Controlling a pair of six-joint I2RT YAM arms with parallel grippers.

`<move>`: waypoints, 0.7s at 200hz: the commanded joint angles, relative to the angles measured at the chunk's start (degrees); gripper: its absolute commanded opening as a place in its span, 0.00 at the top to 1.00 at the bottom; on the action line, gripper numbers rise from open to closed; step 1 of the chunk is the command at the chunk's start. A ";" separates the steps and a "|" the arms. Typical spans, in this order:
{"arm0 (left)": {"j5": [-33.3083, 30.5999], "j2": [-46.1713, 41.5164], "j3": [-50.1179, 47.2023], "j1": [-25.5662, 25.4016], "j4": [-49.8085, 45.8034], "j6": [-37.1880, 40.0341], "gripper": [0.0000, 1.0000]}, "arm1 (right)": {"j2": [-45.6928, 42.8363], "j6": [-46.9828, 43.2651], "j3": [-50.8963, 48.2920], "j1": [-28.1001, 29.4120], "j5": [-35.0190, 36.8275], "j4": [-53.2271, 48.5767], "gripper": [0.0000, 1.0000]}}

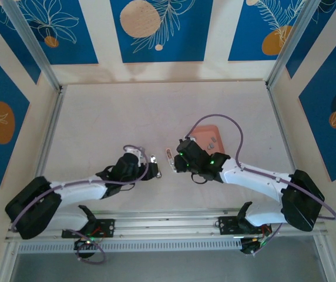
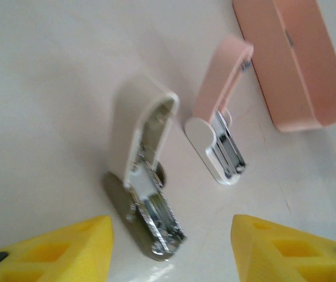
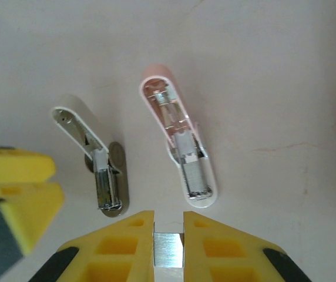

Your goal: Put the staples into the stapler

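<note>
Seen from the right wrist, the right gripper [image 3: 168, 223] pinches the staples [image 3: 168, 249], a strip cut off below, just short of the opened pink stapler [image 3: 180, 141]. The left wrist view has the left gripper [image 2: 172, 235], fingers wide, flanking the white stapler [image 2: 141, 170], with the tray [image 2: 300, 70] beyond.

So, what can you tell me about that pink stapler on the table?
The pink stapler looks plastic and is swung open: its pink top tilts up from the hinge, baring metal parts inside, while its white base lies flat on the table with a shiny metal channel exposed. It sits between a cream stapler and a pink tray. Nothing grips it.
</note>
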 commanded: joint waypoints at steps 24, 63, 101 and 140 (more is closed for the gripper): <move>-12.99 -12.94 -6.29 2.77 -3.54 3.66 0.38 | 6.05 -3.44 2.98 3.45 0.42 7.02 0.84; -20.59 -22.25 -10.79 3.81 -6.56 4.73 0.34 | 12.94 -5.32 7.32 6.22 2.65 6.93 0.85; -22.43 -24.69 -12.33 4.39 -7.91 5.97 0.33 | 19.04 -4.18 12.00 8.90 6.15 3.66 0.85; -22.33 -23.67 -12.47 4.67 -7.56 5.98 0.33 | 23.21 -2.90 14.76 9.91 7.54 1.16 0.85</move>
